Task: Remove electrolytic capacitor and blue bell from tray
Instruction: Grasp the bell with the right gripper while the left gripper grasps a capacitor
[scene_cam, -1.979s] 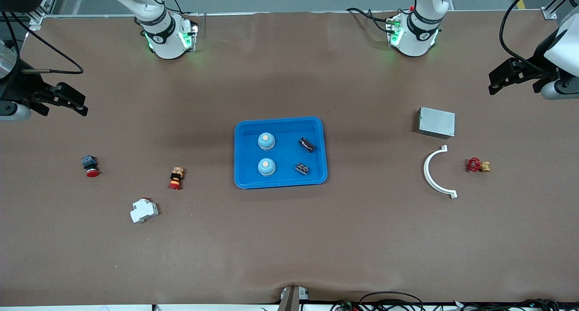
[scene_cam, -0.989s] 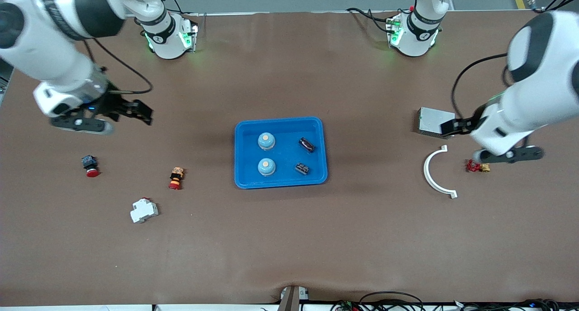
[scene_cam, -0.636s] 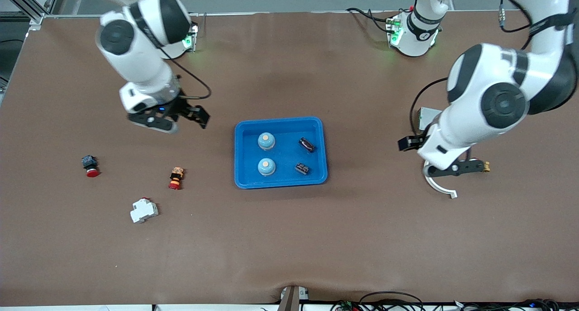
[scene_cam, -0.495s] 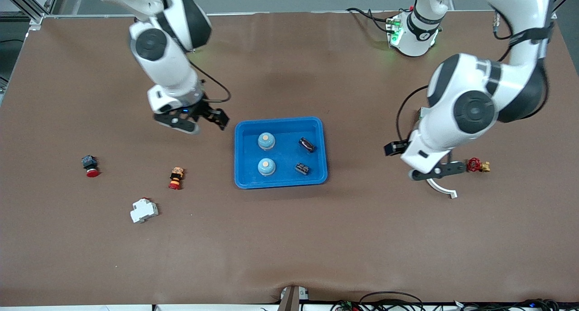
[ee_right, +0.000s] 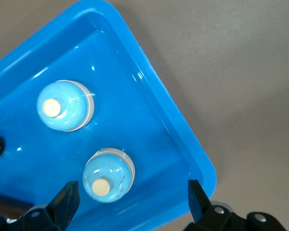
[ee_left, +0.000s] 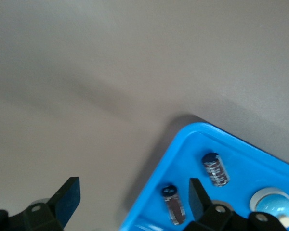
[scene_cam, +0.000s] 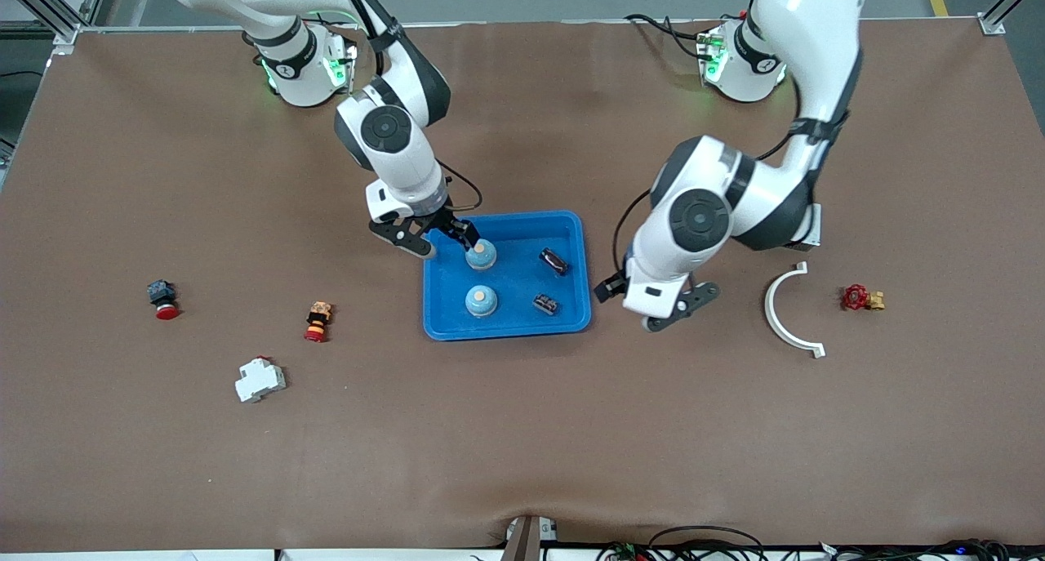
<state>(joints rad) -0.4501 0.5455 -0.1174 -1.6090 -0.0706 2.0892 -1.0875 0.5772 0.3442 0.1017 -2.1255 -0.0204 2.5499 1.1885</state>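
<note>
A blue tray (scene_cam: 506, 329) in the middle of the table holds two light blue bells (scene_cam: 481, 255) (scene_cam: 481, 301) and two dark capacitors (scene_cam: 554, 260) (scene_cam: 545, 304). My right gripper (scene_cam: 461, 234) hangs open over the tray's rim beside the bell farther from the front camera. In the right wrist view that bell (ee_right: 108, 174) lies between the spread fingers of the right gripper (ee_right: 132, 197), off centre. My left gripper (scene_cam: 608, 287) is open over the tray's rim at the left arm's end. In the left wrist view the left gripper (ee_left: 132, 199) straddles that rim (ee_left: 149, 192), close to one capacitor (ee_left: 174, 204).
Toward the right arm's end lie a red push button (scene_cam: 163, 300), an orange and red button (scene_cam: 317, 322) and a white breaker (scene_cam: 260, 380). Toward the left arm's end lie a white curved piece (scene_cam: 777, 327) and a red valve (scene_cam: 861, 298).
Both arms have swung in from the table's ends to the blue tray. The right gripper now hangs over a bell, the left over the tray's rim by the capacitors.
</note>
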